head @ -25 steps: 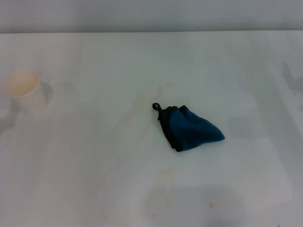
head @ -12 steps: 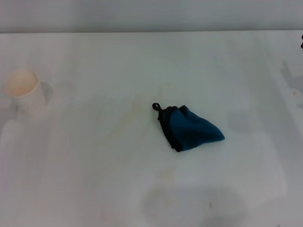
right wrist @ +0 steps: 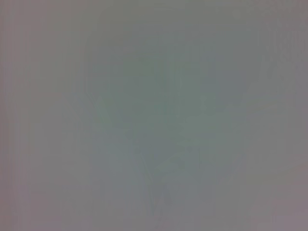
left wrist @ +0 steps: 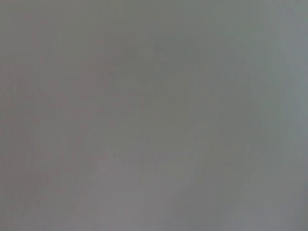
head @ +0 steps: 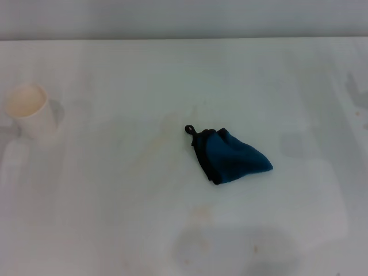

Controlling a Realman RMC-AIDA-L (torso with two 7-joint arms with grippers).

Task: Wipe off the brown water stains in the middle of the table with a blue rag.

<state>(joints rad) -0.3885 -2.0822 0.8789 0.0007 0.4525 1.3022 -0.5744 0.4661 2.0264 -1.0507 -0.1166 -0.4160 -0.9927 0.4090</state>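
The blue rag [head: 231, 156] lies crumpled on the white table [head: 115, 75], a little right of the middle, with its black edging and small loop toward the left. Only faint brown water stains [head: 160, 140] show as pale tan streaks left of the rag, and a weak tan smear [head: 200, 215] lies nearer the front. Neither gripper appears in the head view. Both wrist views show only a plain grey surface with no fingers and none of the task's things.
A cream paper cup [head: 29, 112] stands upright at the far left of the table. The table's back edge [head: 184, 39] meets a pale wall. Soft grey shadows lie near the front and along the right side.
A small dark tip at the right edge half a second ago has left the head view. Shadows at both sides have shifted slightly. The rag and cup have not moved.
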